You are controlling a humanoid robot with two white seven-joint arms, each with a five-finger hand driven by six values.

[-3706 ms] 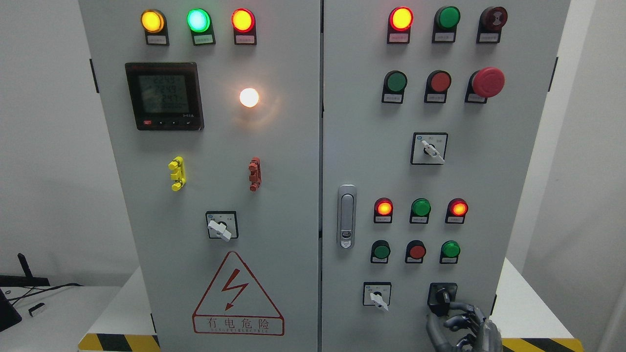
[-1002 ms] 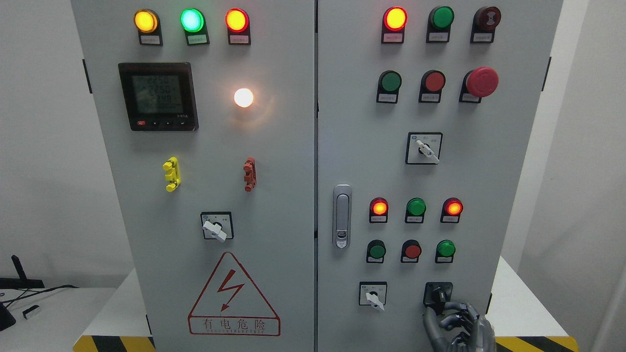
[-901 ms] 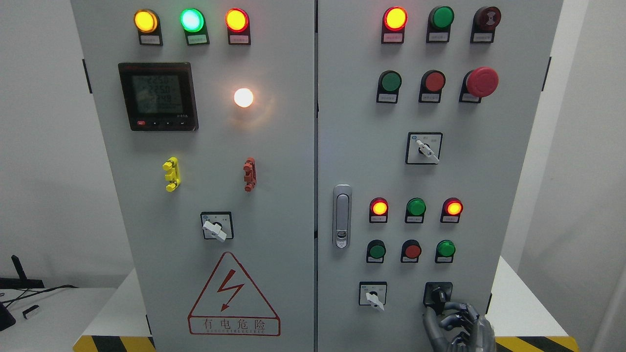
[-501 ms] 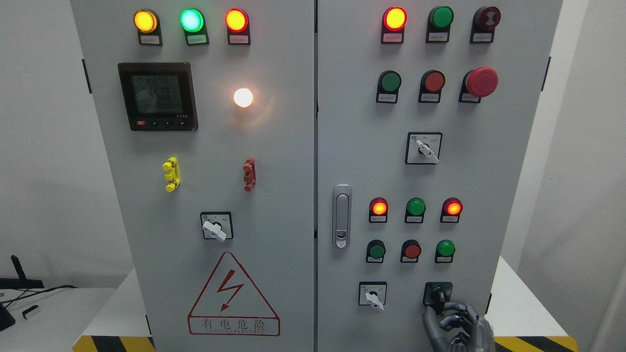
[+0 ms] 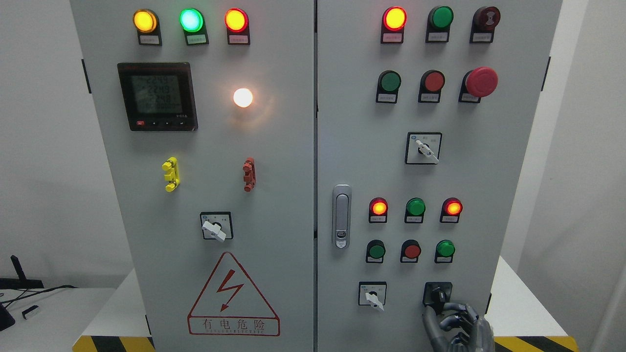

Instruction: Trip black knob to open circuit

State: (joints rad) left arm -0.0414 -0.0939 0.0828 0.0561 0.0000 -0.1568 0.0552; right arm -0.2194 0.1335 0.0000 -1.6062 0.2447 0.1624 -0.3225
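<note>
The black knob [image 5: 438,294] sits on its black square plate at the bottom right of the right cabinet door [image 5: 362,161]. Its short handle points down and slightly right. My right hand [image 5: 452,322], grey and metallic, comes up from the bottom edge just below the knob. Its fingers [image 5: 457,309] are curled, with the top finger and the thumb closed around the handle's lower end. The palm is cut off by the picture's lower edge. My left hand does not show.
A white selector switch [image 5: 372,295] sits left of the knob. Above are three small push buttons [image 5: 412,251] and three indicator lamps [image 5: 415,207]. A door latch [image 5: 341,216] is further left. A red mushroom stop button [image 5: 481,81] is at the upper right.
Since 3.7 s ago the whole view has shifted slightly left. Over the last second my right hand has stayed at the knob, and the handle's angle looks unchanged.
</note>
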